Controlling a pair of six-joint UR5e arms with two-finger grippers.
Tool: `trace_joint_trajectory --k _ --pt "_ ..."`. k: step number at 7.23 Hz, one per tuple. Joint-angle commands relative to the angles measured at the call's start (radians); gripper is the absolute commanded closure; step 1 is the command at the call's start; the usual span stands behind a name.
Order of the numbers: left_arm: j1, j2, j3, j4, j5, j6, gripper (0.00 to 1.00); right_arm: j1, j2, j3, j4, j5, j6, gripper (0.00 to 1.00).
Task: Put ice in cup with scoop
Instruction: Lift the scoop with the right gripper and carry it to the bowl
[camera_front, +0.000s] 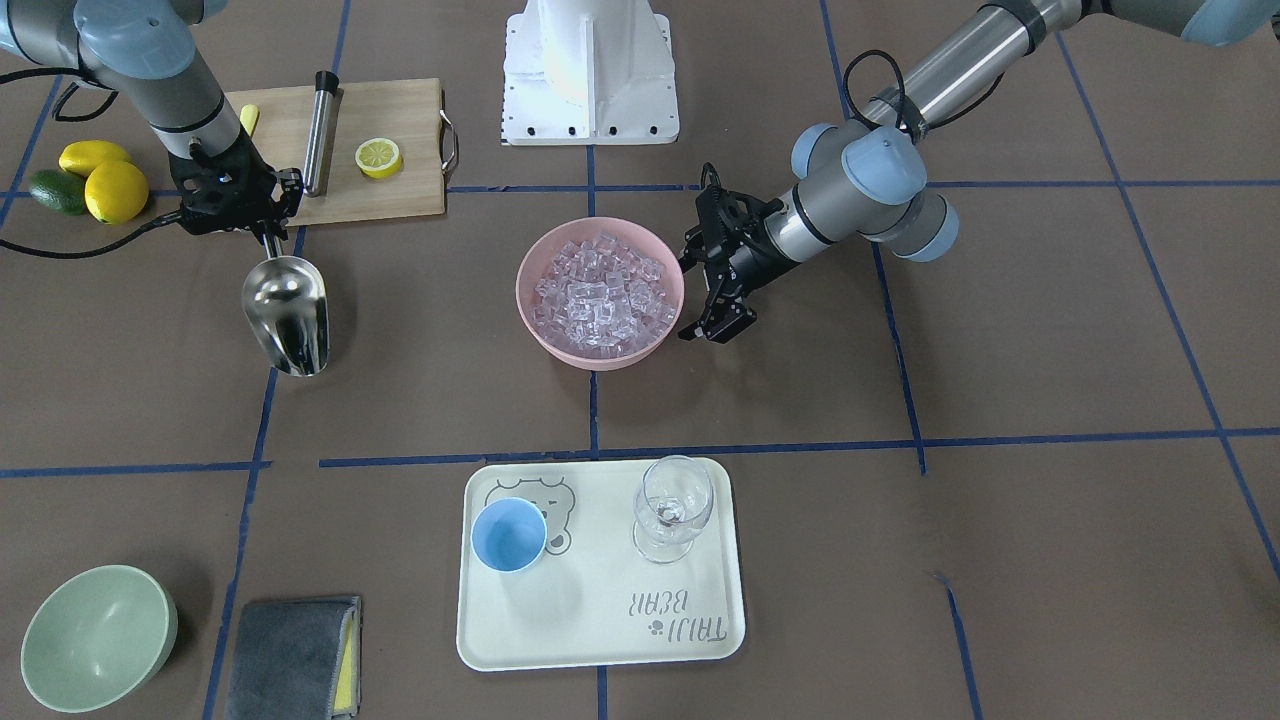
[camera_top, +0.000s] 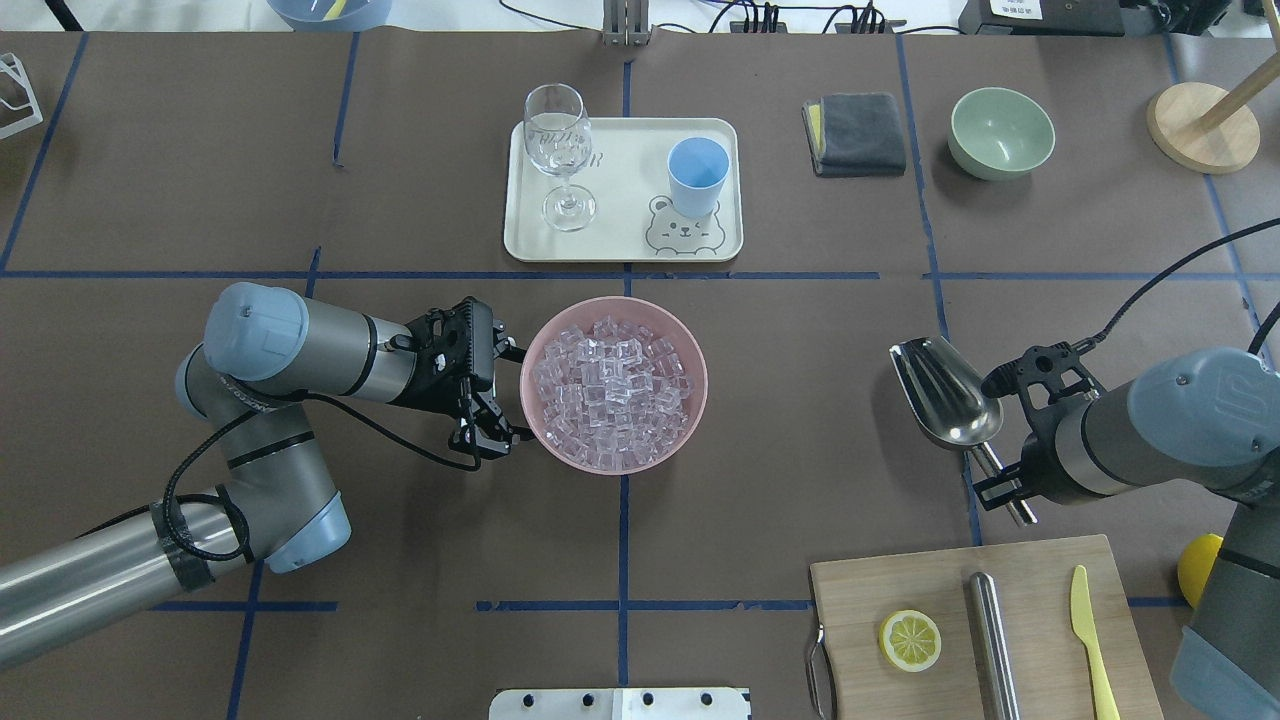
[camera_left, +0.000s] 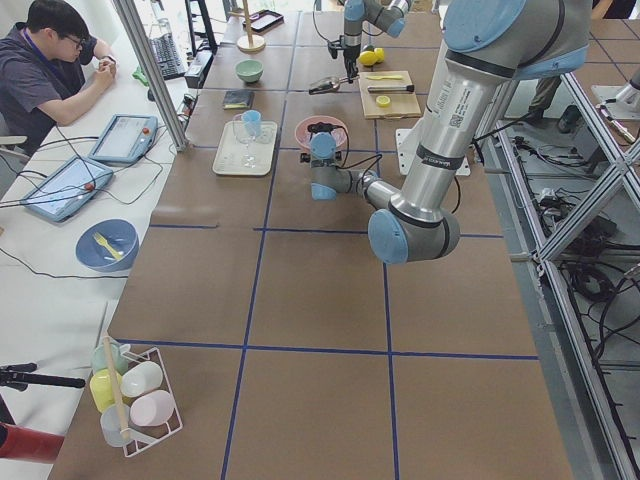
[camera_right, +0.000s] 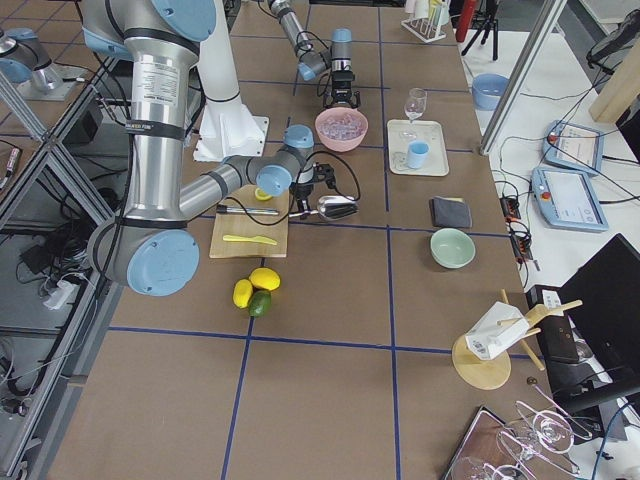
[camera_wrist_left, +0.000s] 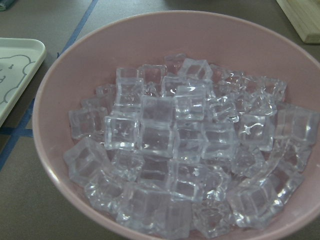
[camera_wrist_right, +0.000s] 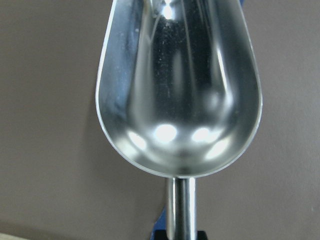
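Note:
The ice (camera_top: 615, 390) is heaped in a pink bowl (camera_top: 615, 468) at mid-table; it fills the left wrist view (camera_wrist_left: 185, 145). My left gripper (camera_top: 505, 392) is open and empty, just outside the bowl's left rim. My right gripper (camera_top: 1000, 470) is shut on the thin handle of the steel scoop (camera_top: 943, 392), far to the bowl's right. The scoop's pan (camera_wrist_right: 180, 85) is empty and points toward the far side of the table. The light-blue cup (camera_top: 697, 175) stands upright and empty on the cream tray (camera_top: 610, 240) beyond the bowl.
A clear stemmed glass (camera_top: 558, 140) shares the tray. A cutting board (camera_top: 1040, 580) with a lemon slice (camera_top: 910, 640), steel tube (camera_top: 990, 640) and yellow knife (camera_top: 1090, 640) lies near my right arm. A grey cloth (camera_top: 855, 132) and green bowl (camera_top: 1001, 132) sit far right.

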Motion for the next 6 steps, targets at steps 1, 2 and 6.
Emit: trace_joint_trajectory --k 1,2,6 --pt "0.0 0.0 0.0 0.0 0.0 0.0 0.0 0.003 0.032 0.019 -0.085 0.008 -0.195 1.0" --pt "0.0 0.001 0.0 0.0 0.002 0.0 0.0 -0.001 0.067 0.056 -0.172 0.001 -0.207 1.0" --pt "0.0 0.003 0.0 0.0 0.0 0.0 0.0 -0.033 0.384 0.107 -0.591 0.021 -0.224 1.0"
